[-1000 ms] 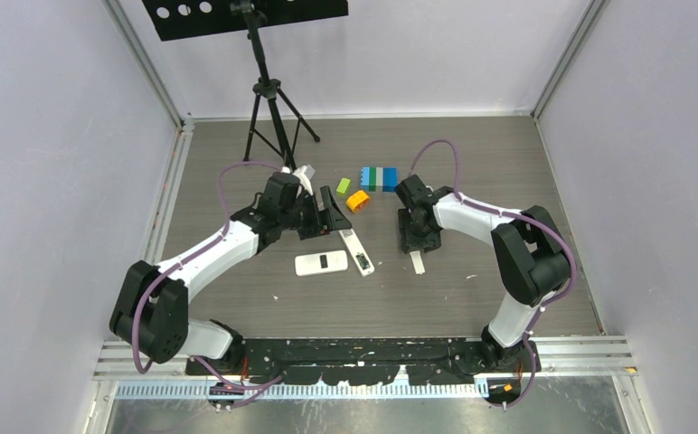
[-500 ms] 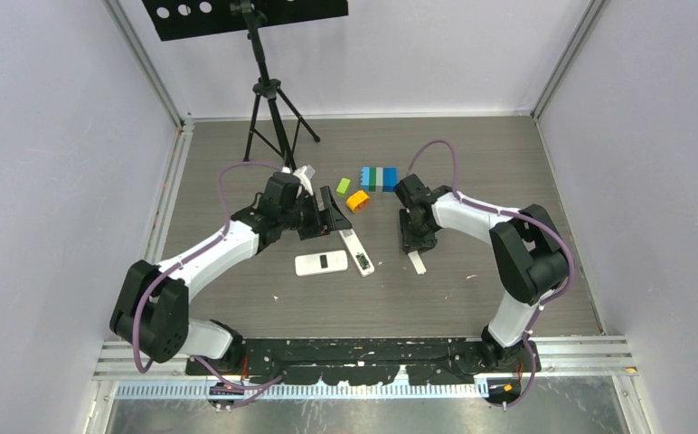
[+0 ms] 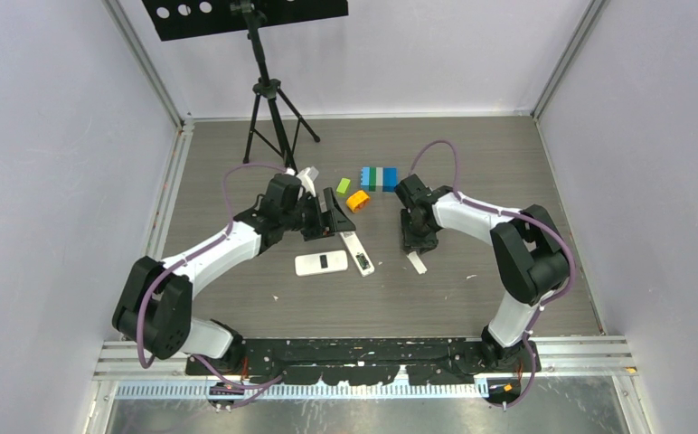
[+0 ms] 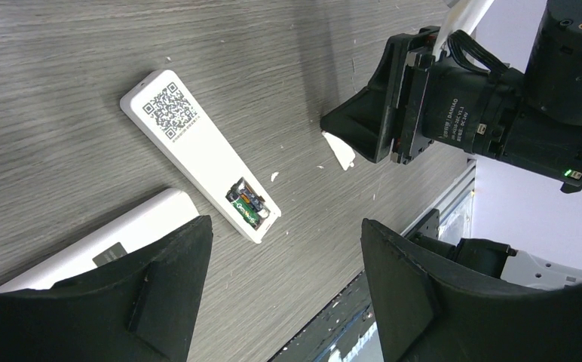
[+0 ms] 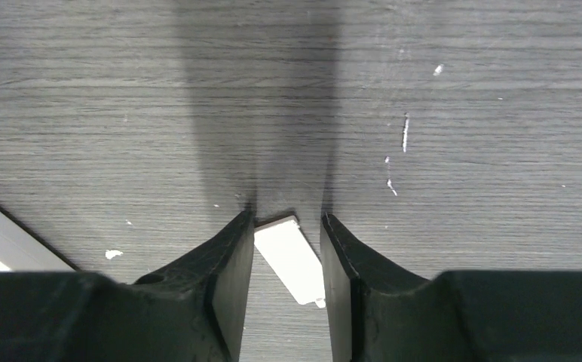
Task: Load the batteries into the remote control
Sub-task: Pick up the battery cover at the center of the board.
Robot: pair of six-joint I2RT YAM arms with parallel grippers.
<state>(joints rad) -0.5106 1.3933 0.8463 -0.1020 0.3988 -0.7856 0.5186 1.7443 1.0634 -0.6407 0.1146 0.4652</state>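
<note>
Our right gripper (image 5: 288,217) pointed straight down at the table (image 3: 472,181), its jaws drawn in close about the far end of the small white battery cover (image 5: 289,260); whether they truly pinched it we could not tell; the cover lay flat, its long axis slanting between the fingers (image 5: 228,264). Our left gripper (image 4: 284,221) hung wide open above the two remotes, holding nothing. The remote control (image 4: 201,154), slim and white, lay face down just below it, well apart from the right gripper; in the top view its long axis ran from the far side toward the near right, with the code label at the far end and the open battery bay (image 4: 248,205) at the near end; something dark-greenish sat in that bay, a battery as far as we could tell. The broader white remote (image 3: 322,263) lay crosswise just beside it on the left, its long axis running left to right. Farther back stood the green block (image 3: 343,185), the orange block (image 3: 357,201) and the blue blocks (image 3: 379,178), and beyond them the tripod (image 3: 271,108). Against the picture a second earlier, the remotes and blocks lay where they had, but the cover had turned a little; both arms stood almost unchanged; only the left arm's cable loop (image 3: 237,172) had shifted a little.
</note>
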